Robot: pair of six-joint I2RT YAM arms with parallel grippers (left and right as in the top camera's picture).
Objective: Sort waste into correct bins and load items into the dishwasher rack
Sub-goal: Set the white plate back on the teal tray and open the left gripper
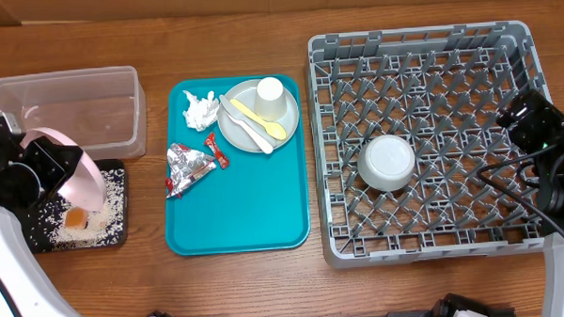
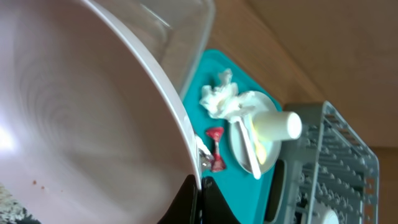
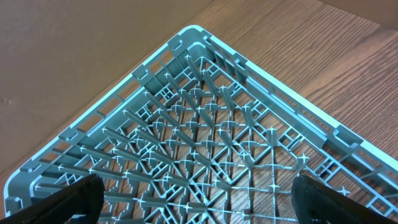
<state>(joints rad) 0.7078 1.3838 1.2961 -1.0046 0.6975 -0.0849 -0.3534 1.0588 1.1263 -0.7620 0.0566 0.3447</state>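
White arms [image 1: 3, 255], black gripper fingers [image 3: 62, 202], black cables [image 1: 497, 167]

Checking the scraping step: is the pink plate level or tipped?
Tipped. The left gripper holds the pink plate steeply on edge over the black tray, where rice and an orange cube lie.

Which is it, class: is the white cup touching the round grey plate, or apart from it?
Touching. The overhead view shows the white cup sitting on the round grey plate, at its edge.
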